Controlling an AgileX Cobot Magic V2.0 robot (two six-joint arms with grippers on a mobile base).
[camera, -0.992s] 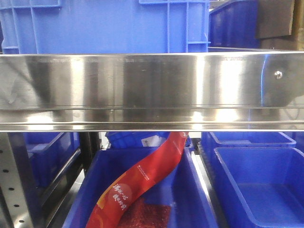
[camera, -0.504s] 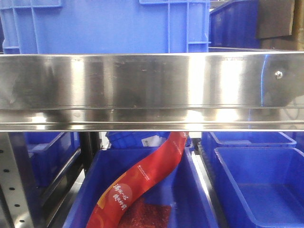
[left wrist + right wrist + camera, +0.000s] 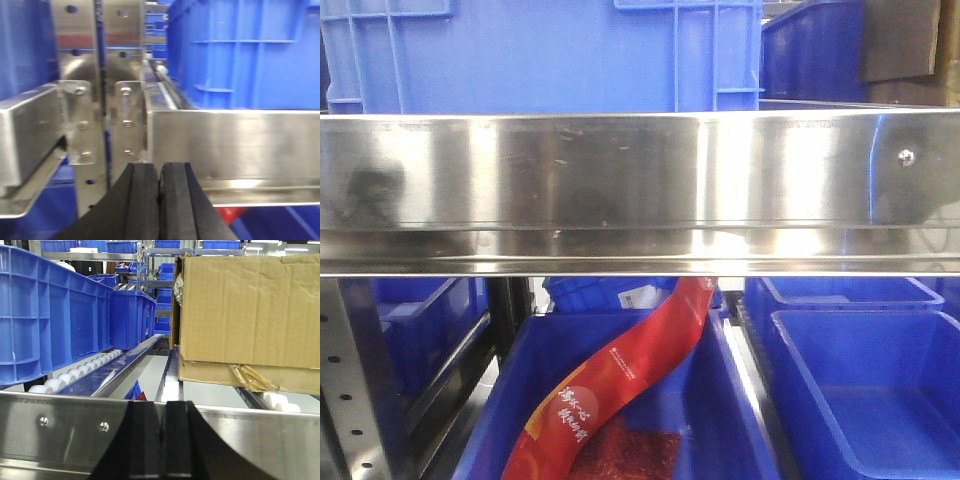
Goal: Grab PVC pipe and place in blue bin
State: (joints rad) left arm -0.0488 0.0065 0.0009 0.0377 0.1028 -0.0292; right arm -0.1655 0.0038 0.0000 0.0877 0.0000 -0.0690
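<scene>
The pipe shows in no view, so its place and the way it points cannot be told. A steel rail (image 3: 640, 190) spans the front view, with a blue crate (image 3: 540, 55) above. Below it sits a bin (image 3: 720, 400) holding a red packet (image 3: 620, 385), with an open bin (image 3: 865, 390) beside it. The left gripper (image 3: 159, 200) and right gripper (image 3: 164, 440) both have fingers pressed together, facing rails. A cardboard box (image 3: 245, 315) rests on rollers (image 3: 75, 372).

Both grippers' fingers (image 3: 159, 200) (image 3: 163, 440) pressed together, empty.

The empty blue bin (image 3: 865, 395) sits open-topped on the lower level, just right of a neighbouring bin.
</scene>
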